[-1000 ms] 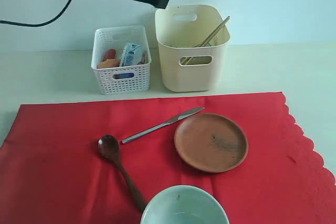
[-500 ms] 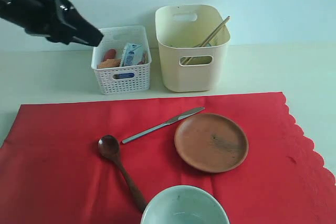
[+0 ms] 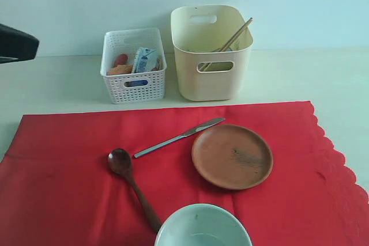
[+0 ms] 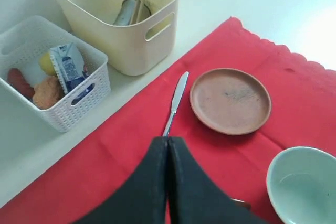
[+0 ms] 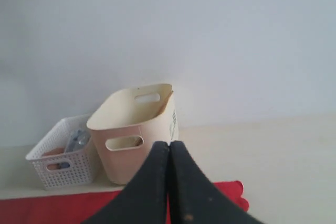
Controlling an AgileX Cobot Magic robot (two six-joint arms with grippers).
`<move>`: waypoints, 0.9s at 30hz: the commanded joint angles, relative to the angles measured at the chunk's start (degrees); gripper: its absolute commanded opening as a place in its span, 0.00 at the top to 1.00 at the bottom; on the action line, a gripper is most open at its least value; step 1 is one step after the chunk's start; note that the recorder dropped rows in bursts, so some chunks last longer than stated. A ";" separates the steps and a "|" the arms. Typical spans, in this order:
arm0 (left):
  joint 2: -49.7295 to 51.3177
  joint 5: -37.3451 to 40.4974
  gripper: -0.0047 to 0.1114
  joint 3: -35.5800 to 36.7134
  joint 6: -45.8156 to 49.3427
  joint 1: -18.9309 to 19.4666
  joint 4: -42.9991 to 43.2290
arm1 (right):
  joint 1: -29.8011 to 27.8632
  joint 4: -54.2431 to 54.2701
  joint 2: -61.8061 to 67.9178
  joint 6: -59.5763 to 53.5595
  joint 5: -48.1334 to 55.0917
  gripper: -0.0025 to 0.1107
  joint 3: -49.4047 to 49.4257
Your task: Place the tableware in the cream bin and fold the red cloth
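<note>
The red cloth (image 3: 69, 165) lies flat across the table front. On it rest a silver knife (image 3: 179, 137), a round brown plate (image 3: 232, 155), a dark wooden spoon (image 3: 134, 187) and a pale bowl (image 3: 203, 226) at the front edge. The cream bin (image 3: 211, 53) behind holds two chopsticks (image 3: 228, 43) and a steel cup (image 4: 126, 12). My left gripper (image 4: 168, 140) is shut and empty, high above the cloth well left of the knife (image 4: 176, 102); only a bit of its arm (image 3: 14, 44) shows at the exterior view's left edge. My right gripper (image 5: 169, 144) is shut and empty, out of the exterior view.
A white lattice basket (image 3: 134, 64) left of the cream bin holds a blue-and-white carton (image 3: 145, 59) and food. A pale wall stands behind both containers. The cloth's scalloped edge (image 3: 337, 159) runs along the right.
The left arm has swung from above the bins leftward and down, and now only its end shows at the left edge. The tableware and cloth have not moved.
</note>
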 commanded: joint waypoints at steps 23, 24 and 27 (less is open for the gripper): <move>-55.09 -12.62 0.96 24.69 -46.63 0.26 34.78 | 0.00 0.93 -0.17 -0.50 5.00 0.98 -6.18; -55.09 -12.62 0.96 25.23 -46.63 0.26 34.85 | 0.00 0.93 -0.17 -0.50 5.00 0.98 -6.18; -55.09 -13.54 0.96 27.17 -46.63 0.26 34.68 | 0.00 0.93 -0.17 -0.50 4.88 0.98 -6.18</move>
